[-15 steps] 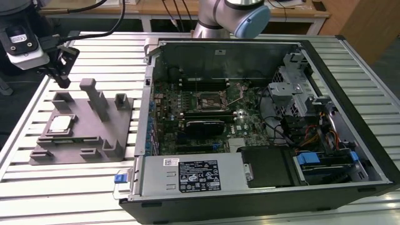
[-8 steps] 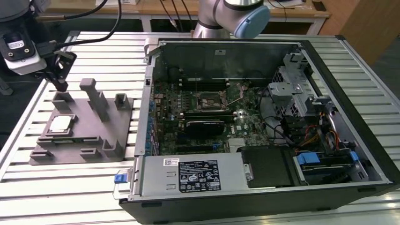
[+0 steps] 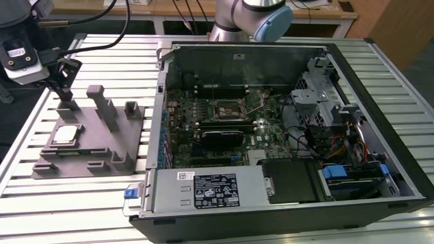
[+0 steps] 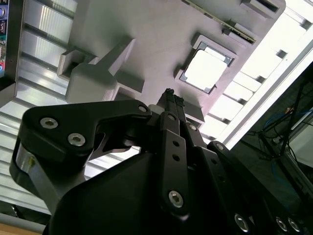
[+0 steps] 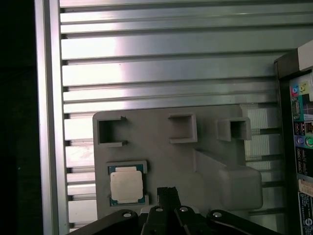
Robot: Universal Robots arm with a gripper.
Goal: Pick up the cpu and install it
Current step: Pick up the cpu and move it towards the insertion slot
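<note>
A slatted aluminium table [image 3: 40, 203] carries a grey fixture [image 3: 101, 152] and, well apart from the gripper [image 5: 166, 191], an open computer case [image 3: 271, 223]. The gripper hangs above the fixture with its fingers pressed together, grasping nothing. The cpu [image 5: 126, 185] lies flat in a square pocket of the fixture, just beside the fingertips and lower, not directly under them. Being square, it has no long axis.

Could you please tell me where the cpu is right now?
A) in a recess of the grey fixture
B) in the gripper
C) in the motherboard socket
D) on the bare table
A: the cpu lies in a square recess of the grey fixture, beside the empty gripper.
</note>
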